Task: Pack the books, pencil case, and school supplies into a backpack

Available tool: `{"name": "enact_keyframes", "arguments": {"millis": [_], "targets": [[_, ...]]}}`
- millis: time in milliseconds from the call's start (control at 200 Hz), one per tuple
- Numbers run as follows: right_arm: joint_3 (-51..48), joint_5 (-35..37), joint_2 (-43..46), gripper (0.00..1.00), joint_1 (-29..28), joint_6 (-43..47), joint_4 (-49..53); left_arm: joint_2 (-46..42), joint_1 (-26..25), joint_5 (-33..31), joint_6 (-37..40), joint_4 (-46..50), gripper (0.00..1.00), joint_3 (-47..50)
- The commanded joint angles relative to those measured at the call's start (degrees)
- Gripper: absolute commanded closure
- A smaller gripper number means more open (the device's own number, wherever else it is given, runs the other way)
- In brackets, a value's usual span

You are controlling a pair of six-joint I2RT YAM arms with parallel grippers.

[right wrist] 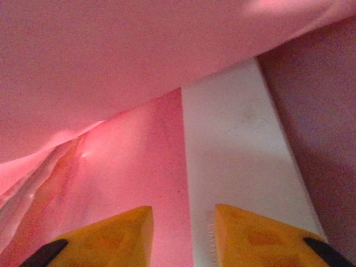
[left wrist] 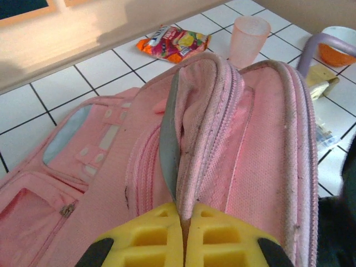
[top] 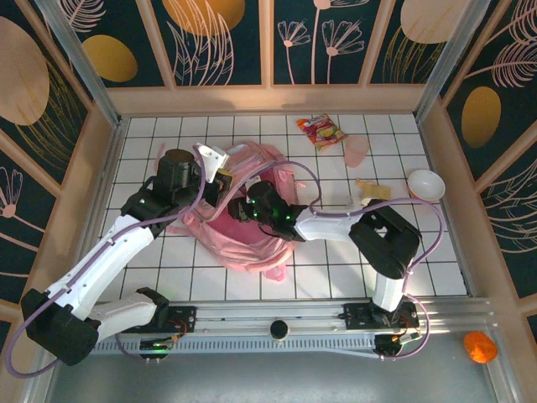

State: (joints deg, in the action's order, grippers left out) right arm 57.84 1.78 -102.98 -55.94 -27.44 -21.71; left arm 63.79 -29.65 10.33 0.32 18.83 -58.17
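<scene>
Two arms work on a pink backpack (top: 252,248) lying mid-table on white tiles (top: 327,281); the left gripper (left wrist: 183,219) is clenched on the zippered rim of the bag's mouth, holding it up and open; the right gripper (right wrist: 183,222) sits deep inside, jaws parted over pink lining and a pale flat panel (right wrist: 239,156), grasping nothing I can make out; a small pale yellow block (top: 373,191) lies on the tiles near a pink cup (top: 357,151). Doing this well likely means keeping the rim high and taut, drawing the right arm out straight without snagging lining, then fetching the block.
</scene>
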Motion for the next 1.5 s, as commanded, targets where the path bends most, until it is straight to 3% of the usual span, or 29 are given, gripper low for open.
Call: {"name": "enact_keyframes", "arguments": {"millis": [0,175,380,591,711,881,941,976,1036,1201,1326,1491], "targets": [[-2.66,-0.55,5.42,0.63,-1.48,1.47,-1.04,-2.28,-0.01,-3.73,-0.05,-9.50,1.00,-0.09],[-6.83,-0.55,14.04,0.56,-2.92,-0.60,9.97,-2.01,-0.03,-8.76,-0.97,-9.43,1.00,0.62],[-6.71,1.91,22.19,0.49,-0.10,-3.26,29.76,-1.78,0.01,-9.29,-1.21,-9.47,1.00,0.51],[-7.21,3.05,32.20,0.39,14.34,-2.23,43.28,-1.43,-0.02,-8.28,-1.29,-9.69,1.00,0.10],[-7.25,1.58,35.77,0.26,29.42,2.51,47.82,-1.30,-0.06,-7.77,-1.55,-9.94,1.00,0.24],[-5.86,-0.55,31.51,0.14,50.88,12.20,49.90,-1.30,-0.02,-7.25,-1.77,-10.32,1.00,0.10],[-5.05,-2.23,28.63,0.10,56.09,14.52,49.93,-1.35,0.01,-7.27,-1.76,-10.30,1.00,0.02],[-4.45,-2.22,26.72,0.01,58.95,15.75,49.83,-1.39,-0.02,-7.30,-1.73,-10.30,1.00,0.03],[-3.36,-2.83,23.57,0.01,62.86,17.84,49.35,-1.31,0.01,-7.26,-1.76,-10.30,1.00,0.05],[-1.12,-4.61,17.29,0.01,67.32,21.59,47.01,-1.19,-0.05,-7.38,-2.07,-10.61,1.00,0.13],[-0.14,-10.19,13.94,0.01,67.21,23.44,45.44,-0.79,-0.05,-7.42,-2.39,-10.92,1.00,0.08],[1.21,-9.22,10.51,0.01,66.18,25.71,44.22,-0.16,-0.06,-6.90,-2.73,-11.01,1.00,-0.36]]}}
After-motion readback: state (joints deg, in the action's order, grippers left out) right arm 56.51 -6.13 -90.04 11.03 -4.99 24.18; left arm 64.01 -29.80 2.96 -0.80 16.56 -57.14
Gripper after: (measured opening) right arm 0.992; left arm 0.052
